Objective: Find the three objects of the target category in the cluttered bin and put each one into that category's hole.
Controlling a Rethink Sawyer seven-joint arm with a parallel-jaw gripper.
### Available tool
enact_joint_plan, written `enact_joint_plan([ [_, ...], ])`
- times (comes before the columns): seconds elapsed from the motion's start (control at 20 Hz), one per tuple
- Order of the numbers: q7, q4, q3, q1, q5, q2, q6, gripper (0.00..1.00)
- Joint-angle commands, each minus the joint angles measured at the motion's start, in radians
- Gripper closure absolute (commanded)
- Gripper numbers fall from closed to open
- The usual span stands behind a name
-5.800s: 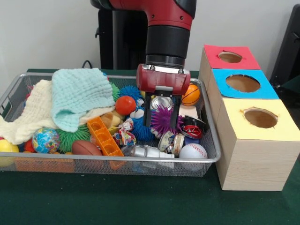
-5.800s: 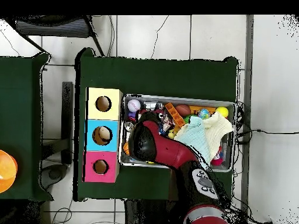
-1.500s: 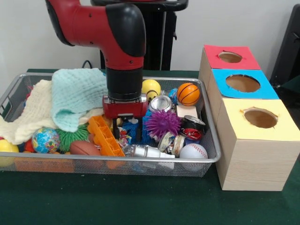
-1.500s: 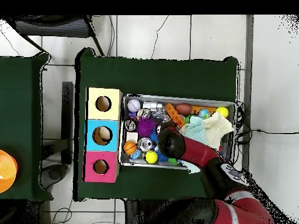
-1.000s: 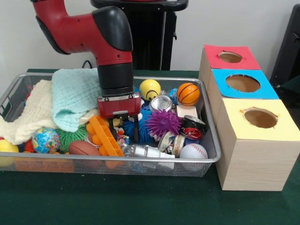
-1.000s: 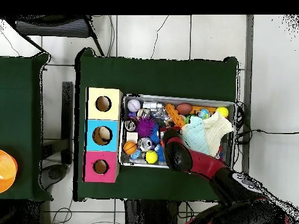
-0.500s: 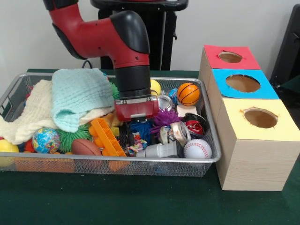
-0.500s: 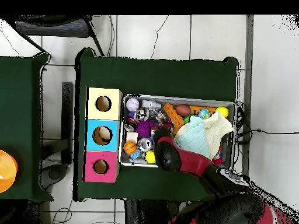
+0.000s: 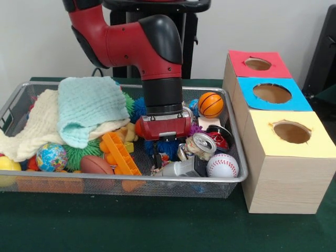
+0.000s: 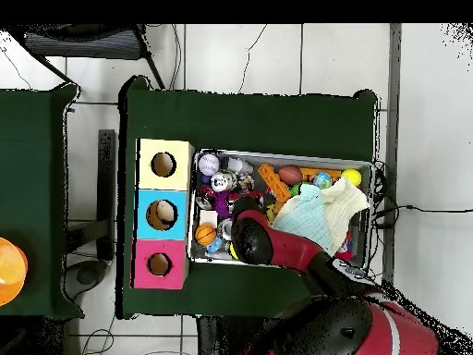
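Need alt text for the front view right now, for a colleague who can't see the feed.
The red arm's gripper is plunged among toys in a cluttered wire bin, beside a crushed can and a baseball. Right of the bin stands a wooden box with red, blue and yellow holes.

The red and black arm (image 9: 134, 42) came in from the upper left, bent at a black elbow and dropped down through a black wrist section. The claw (image 9: 161, 148) sat at the very bottom under its red housing, pointing down at a slant, with dark fingertips (image 9: 155, 152) barely poking out. Couldn't tell how wide they were spread. From overhead, the arm (image 10: 277, 248) reached in diagonally.
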Motion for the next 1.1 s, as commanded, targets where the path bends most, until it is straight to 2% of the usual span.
enact_joint_plan([
  [0.05,0.16,-0.06,0.056,0.051,0.052,0.193,0.257,0.0],
  [0.3,0.145,-0.038,0.099,0.015,0.067,0.168,0.36,0.0],
  [0.5,0.148,0.001,0.066,0.057,0.118,0.063,0.441,0.0],
  [0.65,0.136,0.02,0.103,0.032,0.137,0.022,0.518,0.0],
  [0.8,0.151,0.054,0.143,-0.002,0.146,-0.01,0.526,0.0],
  [0.9,0.157,0.076,0.162,-0.014,0.148,-0.067,0.528,0.0],
  [1.0,0.155,0.088,0.16,-0.014,0.16,-0.128,0.571,0.0],
  [1.1,0.154,0.092,0.171,-0.029,0.156,-0.143,0.569,0.0],
])
